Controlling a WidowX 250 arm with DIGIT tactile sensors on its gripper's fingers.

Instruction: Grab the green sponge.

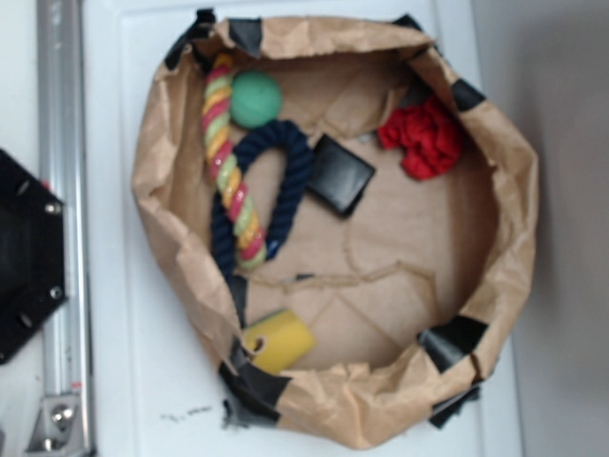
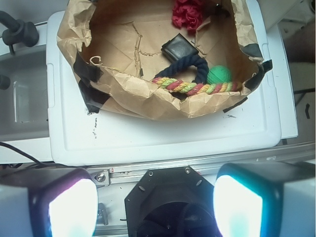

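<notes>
The green sponge (image 1: 255, 99) is a small mint-green ball inside the brown paper bag (image 1: 514, 219), near its far left wall. It touches the top of the red-yellow-green twisted rope (image 1: 231, 162). In the wrist view the sponge (image 2: 218, 75) lies just behind that rope (image 2: 197, 88), at the right of the bag (image 2: 143, 94). My gripper (image 2: 155, 207) is open and empty, its two fingers (image 2: 71, 207) wide apart. It hangs over the black robot base (image 2: 168, 202), well outside the bag and far from the sponge. The gripper does not show in the exterior view.
Also in the bag are a navy rope loop (image 1: 271, 190), a black square pad (image 1: 340, 174), a red cloth (image 1: 423, 136) and a yellow block with a hole (image 1: 278, 340). The bag stands on a white surface (image 1: 143, 362), with a metal rail (image 1: 62, 190) beside it.
</notes>
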